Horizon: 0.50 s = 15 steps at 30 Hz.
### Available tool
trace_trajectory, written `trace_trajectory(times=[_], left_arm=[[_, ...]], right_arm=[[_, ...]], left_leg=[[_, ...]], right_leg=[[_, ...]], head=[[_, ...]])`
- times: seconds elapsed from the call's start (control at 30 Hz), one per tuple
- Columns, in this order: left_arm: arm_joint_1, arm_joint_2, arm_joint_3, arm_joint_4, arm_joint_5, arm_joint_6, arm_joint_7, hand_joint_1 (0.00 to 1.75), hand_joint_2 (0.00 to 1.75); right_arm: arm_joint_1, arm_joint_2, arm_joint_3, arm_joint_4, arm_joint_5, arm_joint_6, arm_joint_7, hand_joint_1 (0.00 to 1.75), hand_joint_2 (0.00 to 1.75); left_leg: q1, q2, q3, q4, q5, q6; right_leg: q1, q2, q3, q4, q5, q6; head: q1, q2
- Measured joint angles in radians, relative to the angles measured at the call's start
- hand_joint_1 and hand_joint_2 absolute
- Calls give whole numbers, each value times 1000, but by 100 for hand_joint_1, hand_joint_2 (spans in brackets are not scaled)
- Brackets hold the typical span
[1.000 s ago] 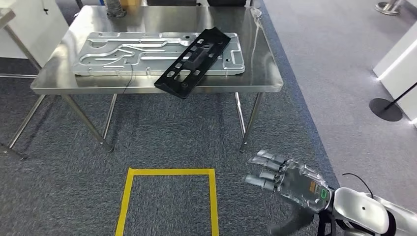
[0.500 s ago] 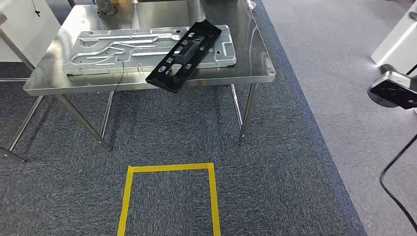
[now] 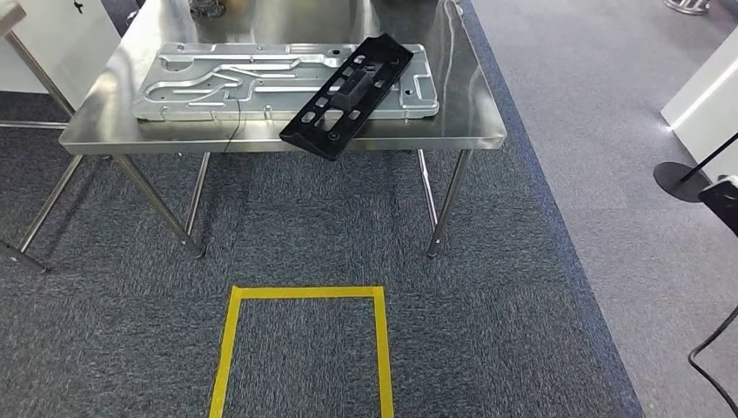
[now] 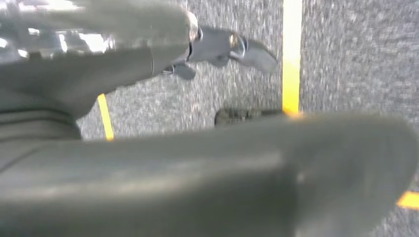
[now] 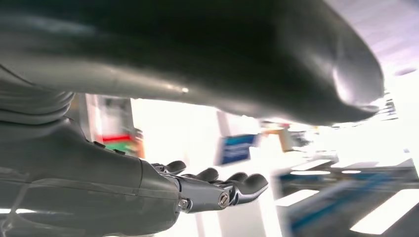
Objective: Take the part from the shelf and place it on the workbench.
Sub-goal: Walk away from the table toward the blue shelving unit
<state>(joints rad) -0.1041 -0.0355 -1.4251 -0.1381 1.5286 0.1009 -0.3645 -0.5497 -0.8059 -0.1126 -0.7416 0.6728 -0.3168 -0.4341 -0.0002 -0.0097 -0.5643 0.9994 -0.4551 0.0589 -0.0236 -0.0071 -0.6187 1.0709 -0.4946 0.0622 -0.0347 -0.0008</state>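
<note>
The black perforated part [image 3: 348, 94] lies slanted across a large silver machined plate [image 3: 218, 80] on the steel workbench [image 3: 452, 135], with its near end jutting over the front edge. Nothing touches it. In the left wrist view my left hand [image 4: 148, 69] hangs over grey carpet and yellow tape, holding nothing, its dark fingers [image 4: 232, 49] apart from the thick thumb. In the right wrist view my right hand [image 5: 197, 190] is raised toward a bright room, its fingers [image 5: 242, 185] stretched out and holding nothing.
A yellow tape rectangle [image 3: 305, 293] marks the carpet in front of the workbench. A black round stand base [image 3: 681, 193] sits on the lighter floor at right, beside a white unit [image 3: 705, 96]. A black cable [image 3: 709, 370] loops at the lower right.
My right hand, seen low at the right a second ago, has left the head view. The head view shifted slightly; the part and plate stay put on the workbench.
</note>
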Motion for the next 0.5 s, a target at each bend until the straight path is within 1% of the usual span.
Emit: trace_trajectory(times=[0.07,0.1,0.13,0.17,0.2,0.23,0.27,0.3,0.33,0.37,0.43,0.47,0.5], left_arm=[[0,0,-1,0,0,3,-2,0,0],[0,0,-1,0,0,4,-3,0,0],[0,0,-2,0,-1,4,-4,0,0],[0,0,-3,0,-1,4,-5,0,0],[0,0,-4,0,-1,4,-6,0,0],[-1,0,-6,0,-2,4,-6,0,0],[-2,0,-8,0,-2,4,-7,0,0],[-3,0,-11,0,-2,4,-7,0,0],[-4,0,-14,0,-2,5,-6,0,0],[-4,-1,-16,0,-2,6,-5,0,0],[-5,-1,-21,0,-2,10,-3,0,0],[-6,-1,-23,0,-2,12,-2,0,0],[-7,-1,-24,0,-2,14,-2,0,0]], right_arm=[[63,7,-69,51,-53,-15,-28,0,0],[102,15,-105,72,-80,-22,-42,0,0],[142,28,-142,90,-106,-29,-55,0,0],[183,45,-179,103,-130,-37,-68,0,0],[223,66,-218,113,-151,-45,-79,0,0],[259,89,-258,122,-168,-53,-88,0,0],[290,113,-295,132,-178,-58,-94,0,0],[315,139,-330,147,-182,-62,-94,0,0],[334,163,-359,169,-182,-65,-91,0,0],[349,188,-386,196,-179,-68,-85,0,0],[372,233,-429,252,-175,-71,-66,0,0],[381,258,-448,281,-173,-71,-51,0,0],[391,281,-464,307,-172,-69,-33,0,0]], left_leg=[[-2,0,-1,-1,1,4],[-4,-1,-1,-1,1,5],[-5,-1,-1,0,0,5],[-5,-1,-1,0,0,5],[-5,-1,0,2,-1,4],[-6,-1,0,4,-3,1],[-8,-1,-1,6,-5,-2],[-10,0,-1,8,-7,-6],[-11,2,-1,9,-9,-11],[-11,3,0,9,-10,-16],[-10,5,-1,16,-19,-30],[-10,5,-8,37,-36,-37],[-8,5,-24,76,-63,-43]], right_leg=[[-1,3,-60,130,-61,6],[-1,4,-83,180,-75,8],[-2,4,-90,195,-72,9],[-2,4,-78,171,-52,9],[-3,3,-46,110,-20,8],[-3,1,-9,38,6,5],[0,-1,22,-23,27,0],[3,-1,42,-61,36,-7],[6,-1,48,-74,35,-13],[9,2,47,-74,38,-19],[6,5,48,-78,41,-31],[4,6,49,-81,43,-38],[1,6,49,-83,45,-43]], head=[[0,0],[0,0],[0,0],[0,0],[0,0],[0,0],[0,0],[0,0],[0,0],[0,0],[0,0],[0,0],[0,0]])
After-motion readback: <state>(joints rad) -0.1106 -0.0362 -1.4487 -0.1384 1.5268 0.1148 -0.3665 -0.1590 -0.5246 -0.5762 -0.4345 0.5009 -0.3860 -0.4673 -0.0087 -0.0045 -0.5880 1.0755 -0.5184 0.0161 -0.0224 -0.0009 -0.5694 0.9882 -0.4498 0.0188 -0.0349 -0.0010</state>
